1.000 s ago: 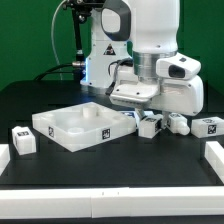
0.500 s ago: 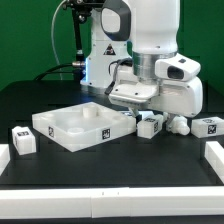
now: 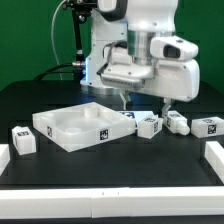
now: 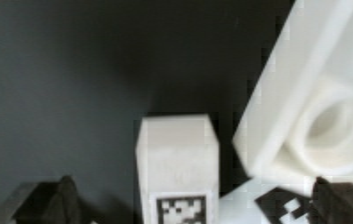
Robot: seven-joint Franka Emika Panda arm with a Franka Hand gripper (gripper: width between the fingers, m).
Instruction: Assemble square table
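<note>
No part looks joined yet: the slab lies mid-tabletop, 4 legs lie loose, 3 by one corner, and the jaws hang open and empty above one.

White slab flat at ctr; 3 tagged legs beside, 1 leg apart.

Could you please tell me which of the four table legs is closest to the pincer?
The leg beside the slab's corner toward the exterior view's right, just under the open pincer. The other legs lie farther out to either side.
</note>
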